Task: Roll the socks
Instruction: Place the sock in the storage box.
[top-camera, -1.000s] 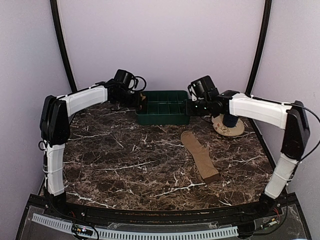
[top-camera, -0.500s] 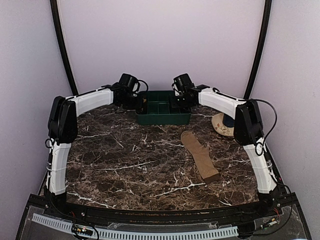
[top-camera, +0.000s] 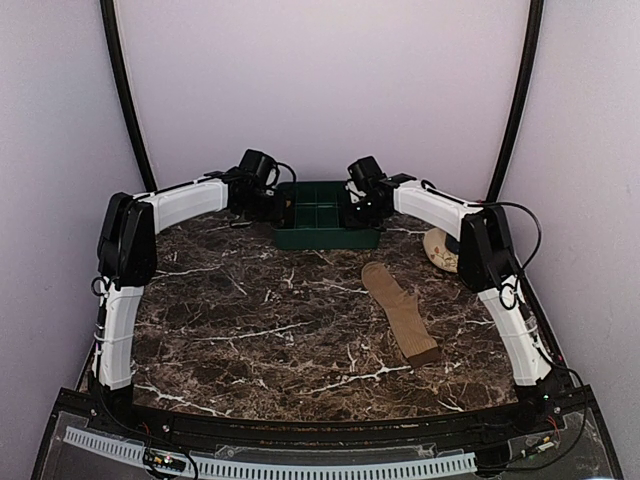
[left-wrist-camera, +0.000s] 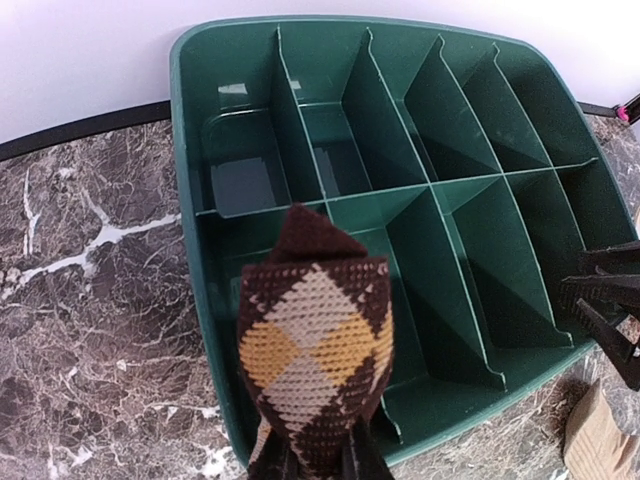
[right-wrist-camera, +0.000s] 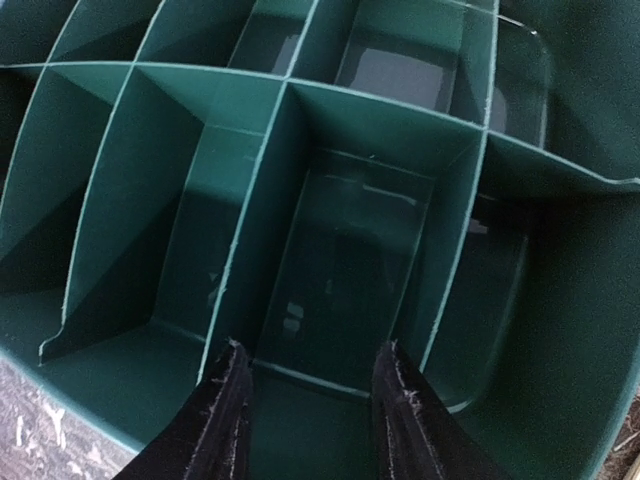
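Observation:
A rolled dark brown and tan argyle sock (left-wrist-camera: 315, 340) hangs over the near left corner of the green compartment tray (left-wrist-camera: 190, 150), and my left gripper (left-wrist-camera: 318, 452) is shut on its lower end. In the top view that gripper (top-camera: 283, 207) sits at the tray's left edge. The plain tan-brown sock (top-camera: 400, 310) lies flat and unrolled on the marble, right of centre. My right gripper (right-wrist-camera: 312, 370) is open, with nothing between its fingers, above a compartment on the right side of the tray (right-wrist-camera: 540, 330). From above, this gripper (top-camera: 352, 215) is over the tray (top-camera: 320, 240).
A cream fabric bundle (top-camera: 443, 252) lies at the right rim of the table, partly behind the right arm. The tray stands against the back wall. Dark marble spreads between the tray and the arm bases.
The right arm has moved left and down from the tray's right edge to over the tray, and its jaws have narrowed a little. The left arm and its sock have barely moved.

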